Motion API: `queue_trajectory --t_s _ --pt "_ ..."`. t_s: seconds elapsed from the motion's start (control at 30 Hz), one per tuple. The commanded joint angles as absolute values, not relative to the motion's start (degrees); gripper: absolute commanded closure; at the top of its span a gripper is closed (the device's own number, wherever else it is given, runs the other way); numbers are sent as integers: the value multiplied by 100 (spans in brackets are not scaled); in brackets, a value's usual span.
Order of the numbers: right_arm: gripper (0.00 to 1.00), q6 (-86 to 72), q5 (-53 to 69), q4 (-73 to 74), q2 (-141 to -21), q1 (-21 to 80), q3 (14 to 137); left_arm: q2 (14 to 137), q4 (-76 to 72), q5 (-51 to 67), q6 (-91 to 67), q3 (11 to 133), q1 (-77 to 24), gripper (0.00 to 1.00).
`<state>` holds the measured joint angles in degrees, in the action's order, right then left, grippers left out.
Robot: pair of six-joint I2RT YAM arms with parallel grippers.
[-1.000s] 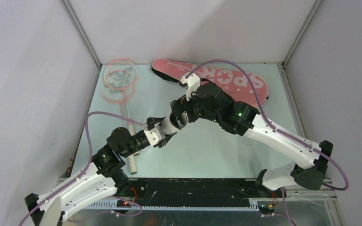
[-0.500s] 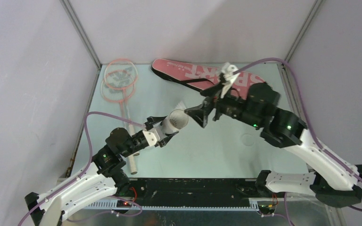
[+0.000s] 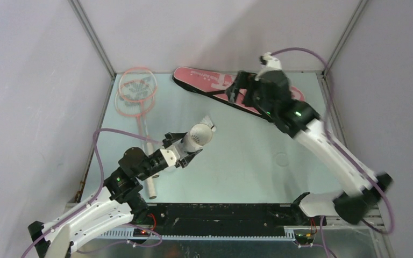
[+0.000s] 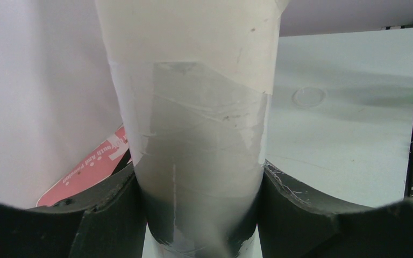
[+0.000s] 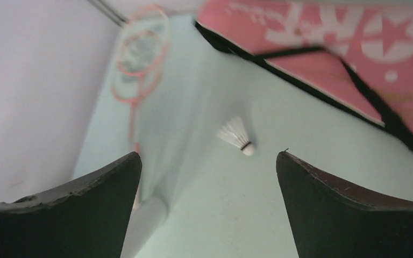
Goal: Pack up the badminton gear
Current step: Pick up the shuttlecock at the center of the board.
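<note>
The left gripper [image 4: 199, 183] is clamped around the tube [image 4: 193, 97], its fingers pressed against both sides of the taped lower part. From above, the tube [image 3: 193, 141] is lifted off the table [image 3: 258, 166] and slanted, with its open mouth pointing toward the middle. The right gripper [image 5: 208, 157] has its jaws spread wide with nothing between them, and it hovers over the near edge of the bag [image 3: 207, 80], aimed down and to the left. Its camera looks straight at a single shuttlecock [image 5: 237, 137], which lies on its side on the table just past the tube's mouth, apart from the bag [image 5: 355, 48] and well apart from the two rackets [image 5: 140, 59] stacked in the far left corner. Another shuttlecock shows inside the tube, seen from above through the open mouth. The likely next step is picking up the shuttlecock on the table, and several things could go wrong. A pinch across the feather skirt would crush it, so the cork end is the safer hold. A descent that is slightly off would nudge the light shuttlecock away, or clip the tube's rim just beside it. The bag's black strap [image 5: 365, 91] runs close by and could snag a finger. If the left arm dips the mouth, anything inside the tube could slide out.
</note>
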<state>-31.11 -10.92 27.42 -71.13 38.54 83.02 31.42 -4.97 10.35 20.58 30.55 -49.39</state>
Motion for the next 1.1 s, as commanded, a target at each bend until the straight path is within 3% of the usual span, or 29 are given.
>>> queue_trajectory --t_s 0.0,0.43,0.63,0.77,0.93,1.07 --pt "2 -3949 -1385 3274 -8845 3710 8868 2966 -824 899 1932 3053 -4960 69" --pt "6 -3846 -2102 4609 -13044 4153 12731 2734 -591 950 1837 3016 -4964 69" --pt "13 -3624 -2453 4717 -14022 4282 13322 2611 -560 959 1828 2990 -4958 69" --pt "25 -3483 -2453 4542 -14261 4250 13355 2628 -567 1003 1791 2986 -4967 69" --pt "49 -3081 -2295 4593 -14362 4322 13369 2674 -507 1021 1803 3026 -4962 69" --pt "78 -2924 -2565 4614 -14082 4447 12995 2726 -524 1021 1813 3043 -4964 69"
